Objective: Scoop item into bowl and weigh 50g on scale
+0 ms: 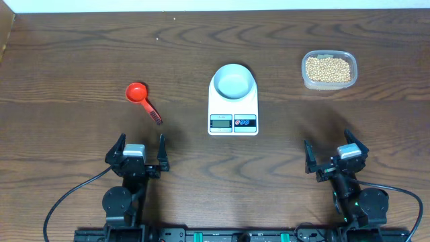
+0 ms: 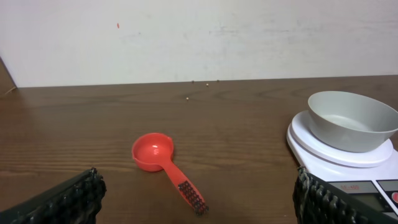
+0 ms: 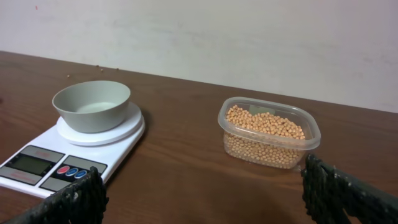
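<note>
None of the scooping looks started, judging from how things lie; only the setting-up is in place.

The dark wooden table (image 1: pixel 80 54) carries everything. At its near edge sit the two arms. The left gripper (image 1: pixel 140 148) and the right gripper (image 1: pixel 334 154) both have their fingers spread wide with nothing between them, and each is well apart from every object.

The scale (image 1: pixel 233 111) lies flat at the middle of the table, its display and buttons on the near edge. The reading is too small to make out.

The clear plastic tub (image 1: pixel 304 75) stands at the far right, well apart from the scale.

The bowl (image 1: pixel 233 82) is upright on the far part of the scale's platform, and both wrist views show its inside bare. So the bowl is placed, but nothing has been weighed.

The red scoop (image 1: pixel 138 93) lies on the table to the left of the scale, cup toward the far side, handle pointing near and right. It is empty and untouched, ahead of the left gripper.

The beans (image 1: pixel 328 69) fill the tub nearly to its rim. In the left wrist view a few tiny specks lie near the table's far edge; whether they are loose beans I cannot tell.

Almost all of the task is left: take up the scoop, carry it to the tub, ferry beans into the bowl, and adjust the amount until the scale reads 50g.
</note>
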Robot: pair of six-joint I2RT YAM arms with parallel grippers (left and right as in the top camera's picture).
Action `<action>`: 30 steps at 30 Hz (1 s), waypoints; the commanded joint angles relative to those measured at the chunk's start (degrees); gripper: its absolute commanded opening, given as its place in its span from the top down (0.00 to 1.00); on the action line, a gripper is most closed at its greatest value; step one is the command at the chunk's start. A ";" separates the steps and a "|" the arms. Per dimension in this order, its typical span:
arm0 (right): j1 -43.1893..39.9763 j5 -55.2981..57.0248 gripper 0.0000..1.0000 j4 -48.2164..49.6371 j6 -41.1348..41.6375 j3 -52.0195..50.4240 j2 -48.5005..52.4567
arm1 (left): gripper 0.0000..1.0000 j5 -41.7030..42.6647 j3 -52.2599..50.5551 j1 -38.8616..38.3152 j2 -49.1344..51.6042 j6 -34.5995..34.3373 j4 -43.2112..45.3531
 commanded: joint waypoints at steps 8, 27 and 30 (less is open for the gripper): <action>0.20 0.46 0.01 -0.02 -0.79 -0.26 -0.37 | 0.01 1.05 0.83 0.26 -0.35 -2.51 -2.56; 0.20 0.46 0.01 -0.02 -0.79 -0.26 -0.37 | 0.01 1.22 12.94 0.26 13.31 -3.56 -3.06; 0.20 0.46 0.01 -0.02 -0.79 -0.26 -0.37 | 0.01 1.27 16.26 0.26 18.38 -4.28 -3.48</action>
